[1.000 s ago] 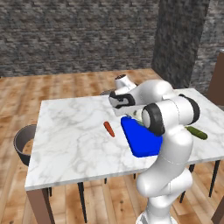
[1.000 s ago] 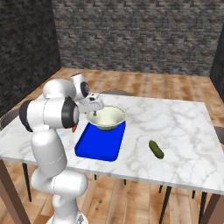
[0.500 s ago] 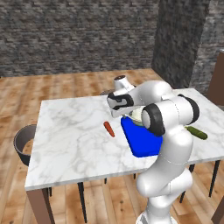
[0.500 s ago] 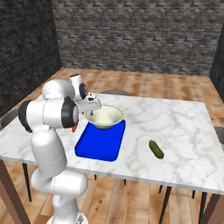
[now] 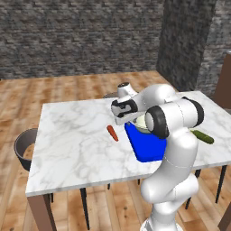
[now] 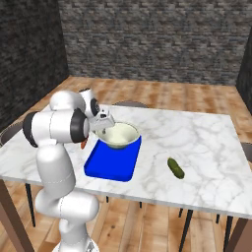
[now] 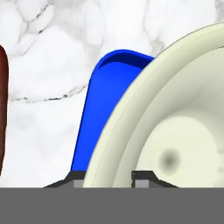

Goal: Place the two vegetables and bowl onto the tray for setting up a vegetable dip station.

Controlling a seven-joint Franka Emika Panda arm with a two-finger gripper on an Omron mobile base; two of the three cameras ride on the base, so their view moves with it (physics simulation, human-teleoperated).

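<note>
Over the far end of the blue tray (image 6: pixel 110 163), we see our claw (image 7: pixel 108 176) pinching the rim of the cream bowl (image 6: pixel 117 136); whether the bowl touches the tray we cannot tell. The carrot (image 5: pixel 112 133) lies on the marble worktop (image 5: pixel 72 140) just beside the tray; the cucumber (image 6: pixel 175 168) lies apart on the other side.

Home dining room, marble table (image 5: pixel 76 135), wood floor (image 5: pixel 81 88), stone walls (image 5: pixel 76 36), chairs (image 5: pixel 25 149)
</note>
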